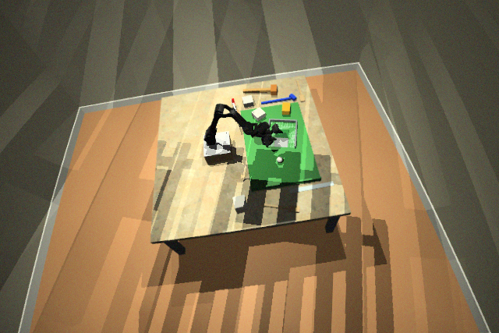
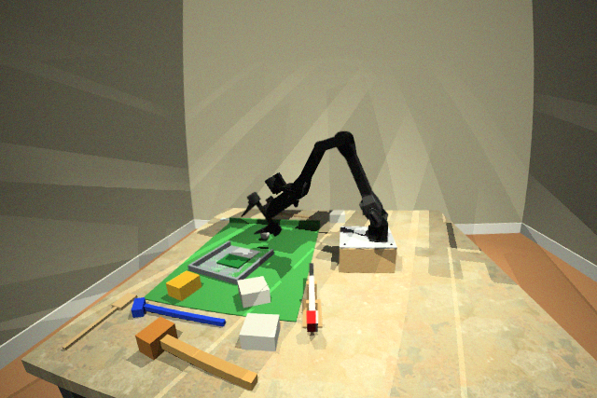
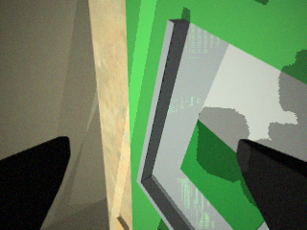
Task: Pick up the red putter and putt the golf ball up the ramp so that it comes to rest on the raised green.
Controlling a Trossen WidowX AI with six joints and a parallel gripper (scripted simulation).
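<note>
Green turf mat [image 1: 281,168] covers the middle of the table [image 1: 189,200] in the top view, with the white golf ball [image 1: 279,158] resting on its lower part, toward the table's near edge. The raised green [image 1: 287,132], a grey-framed platform, sits farther up the mat, and the black arm reaches over it. The red putter [image 1: 233,102] shows only as a small red-and-white sliver near the far edge, beyond the arm's elbow. Nothing is picked up and the ball has not been struck, so I judge the whole task is yet to be done.

From the exterior view, the red putter [image 2: 312,298] lies flat on the table beside the mat's edge, its red head toward the near edge, well apart from the gripper [image 2: 262,215]. The gripper hangs over the raised green. A blue hammer [image 2: 178,312], a wooden mallet [image 2: 192,352], a yellow block [image 2: 183,285] and two white cubes lie toward the near edge, untouched.

Through the wrist view, the two dark fingers stand wide apart with nothing between them; below are the grey frame of the raised green [image 3: 158,139] and bare mat. Neither ball nor putter appears here.

No brand, label or readable writing shows in any view.
</note>
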